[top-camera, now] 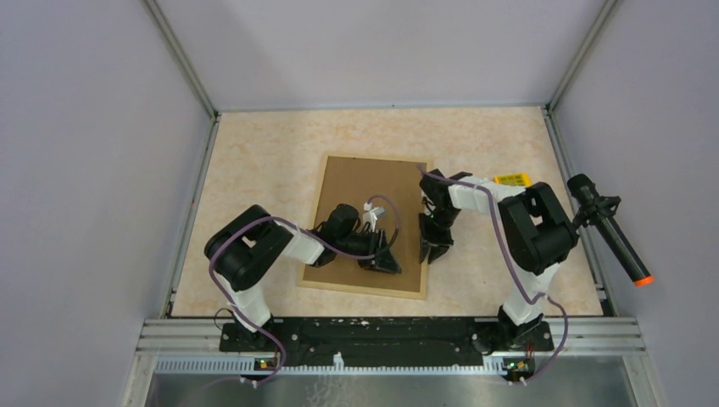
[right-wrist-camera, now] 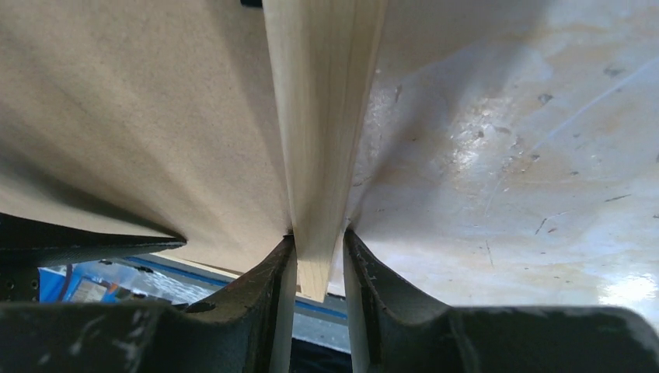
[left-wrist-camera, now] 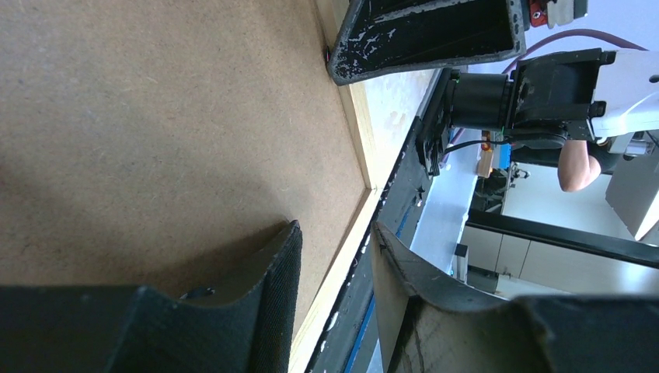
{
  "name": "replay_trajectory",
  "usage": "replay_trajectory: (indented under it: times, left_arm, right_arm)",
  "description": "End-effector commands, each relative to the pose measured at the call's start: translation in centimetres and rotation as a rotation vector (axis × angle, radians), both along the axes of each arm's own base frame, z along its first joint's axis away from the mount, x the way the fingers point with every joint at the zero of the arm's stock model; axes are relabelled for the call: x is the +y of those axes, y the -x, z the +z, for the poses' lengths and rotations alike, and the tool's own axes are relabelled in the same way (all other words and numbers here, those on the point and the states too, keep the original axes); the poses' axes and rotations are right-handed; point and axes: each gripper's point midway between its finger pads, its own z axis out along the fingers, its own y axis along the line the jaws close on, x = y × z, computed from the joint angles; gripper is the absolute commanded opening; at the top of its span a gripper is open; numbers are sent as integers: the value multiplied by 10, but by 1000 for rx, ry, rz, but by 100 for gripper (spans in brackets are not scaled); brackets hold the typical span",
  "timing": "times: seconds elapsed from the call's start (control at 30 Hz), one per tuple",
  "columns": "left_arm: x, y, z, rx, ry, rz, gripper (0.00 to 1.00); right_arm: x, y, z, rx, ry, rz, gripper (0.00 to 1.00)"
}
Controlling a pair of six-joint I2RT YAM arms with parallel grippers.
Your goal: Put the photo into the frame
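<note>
**Frame face down, right jaws on its rim**

The frame lies back-up at the middle of the table, its brown board showing and its light wooden rim around it. The right gripper is at the frame's 3 o'clock side, its jaws closed on the rim's wooden edge. The left gripper is over the board near the 5 o'clock corner. Its jaws stand partly apart inside the rim, and they pinch nothing.
</note>
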Motion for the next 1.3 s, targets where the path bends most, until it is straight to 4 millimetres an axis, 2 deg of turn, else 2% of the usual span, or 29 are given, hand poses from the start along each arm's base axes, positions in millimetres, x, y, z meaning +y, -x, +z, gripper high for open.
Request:
replay_trajectory:
  times: [0.0, 0.3, 0.37, 0.43, 0.53, 0.6, 0.7, 0.87, 1.03, 1.17, 1.27]
  left_arm:
    - [13, 12, -23, 36, -73, 2, 45]
    - [14, 14, -19, 26, -74, -15, 45]
    - [13, 13, -14, 16, -69, -18, 45]
    - [13, 12, -8, 4, -61, -24, 45]
    - [14, 12, -5, -15, -64, -26, 45]
    - [14, 12, -3, -22, -61, -28, 45]
    - [12, 12, 3, -31, -44, -40, 45]
    - [11, 10, 14, -52, -40, -51, 46]
    - [7, 5, 32, -85, -26, -60, 47]
    - [3, -4, 41, -109, -28, -53, 49]
    - [2, -6, 48, -124, -19, -40, 52]
  right_arm:
    - [-41, -47, -47, -161, 305, 52, 28]
    - [-36, -88, -66, -142, 409, 180, 35]
    - [-30, -95, -60, -152, 395, 199, 38]
    - [-4, -101, -36, -201, 251, 177, 42]
    - [35, -108, 27, -303, 17, 115, 47]
    - [42, -107, 66, -366, -54, 98, 51]
    - [29, -100, 87, -391, -64, 67, 56]
    - [2, -84, 80, -377, -78, -6, 57]
    - [-2, -73, 69, -375, -83, -35, 53]
    - [-7, -73, 57, -375, -55, -36, 49]
    - [-7, -86, 52, -417, -50, -33, 49]
